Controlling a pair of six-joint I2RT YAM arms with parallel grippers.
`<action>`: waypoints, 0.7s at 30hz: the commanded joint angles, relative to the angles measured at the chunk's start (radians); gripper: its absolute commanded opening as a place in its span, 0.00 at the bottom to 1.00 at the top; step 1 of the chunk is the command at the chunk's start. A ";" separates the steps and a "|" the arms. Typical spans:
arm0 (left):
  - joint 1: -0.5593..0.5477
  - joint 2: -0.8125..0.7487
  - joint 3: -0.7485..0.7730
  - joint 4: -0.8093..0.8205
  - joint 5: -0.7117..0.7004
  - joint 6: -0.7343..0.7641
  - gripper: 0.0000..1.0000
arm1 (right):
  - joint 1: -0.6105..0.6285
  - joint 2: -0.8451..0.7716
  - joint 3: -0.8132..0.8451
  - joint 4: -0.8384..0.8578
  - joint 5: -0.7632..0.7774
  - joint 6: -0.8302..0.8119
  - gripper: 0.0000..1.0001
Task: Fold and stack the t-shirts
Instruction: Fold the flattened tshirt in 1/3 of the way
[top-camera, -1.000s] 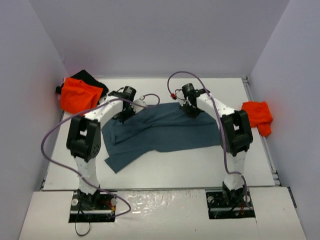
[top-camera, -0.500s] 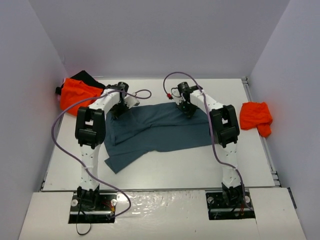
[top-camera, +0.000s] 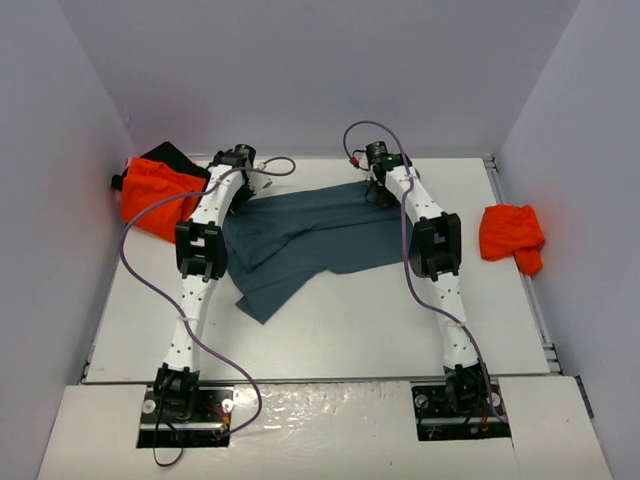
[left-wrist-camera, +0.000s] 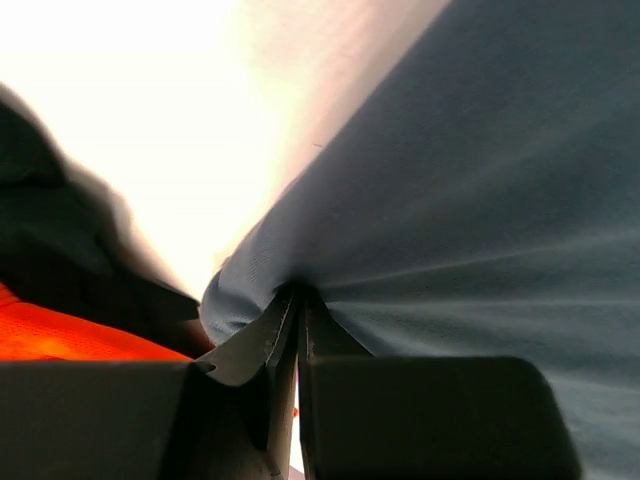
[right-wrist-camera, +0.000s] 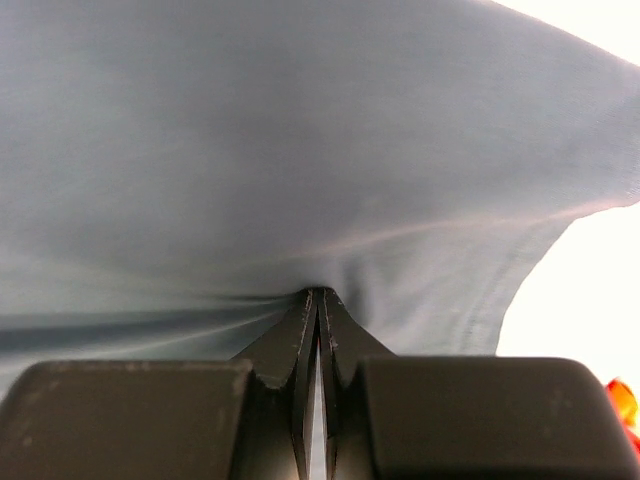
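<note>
— Where is the soft slate-blue cloth t-shirt (top-camera: 310, 240) lying?
— It is lying across the far middle of the white bench (top-camera: 350, 330). A crumpled orange t-shirt (top-camera: 155, 195) is sitting far left against a black t-shirt (top-camera: 175, 155), and another orange t-shirt (top-camera: 510, 235) far right, only the latter well apart from it.
— And the grippers?
— The left gripper (left-wrist-camera: 297, 297) and right gripper (right-wrist-camera: 318, 297) are each pinching its far edge tight, probably stretching it flat for folding.

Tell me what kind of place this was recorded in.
Most likely a lab test cell, not a home: a white table boxed in by plain grey panels, the left arm and right arm bolted at its near edge, and only loose shirts as props, like the slate-blue t-shirt.
</note>
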 joint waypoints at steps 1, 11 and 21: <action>0.054 0.014 0.051 -0.005 -0.086 -0.012 0.00 | -0.045 0.112 0.010 -0.029 0.106 0.040 0.00; 0.043 0.020 0.103 0.088 -0.102 -0.032 0.00 | -0.036 0.122 -0.018 0.085 0.132 0.058 0.00; 0.024 -0.050 0.054 0.150 -0.087 -0.058 0.00 | -0.034 0.039 -0.118 0.162 0.120 0.083 0.00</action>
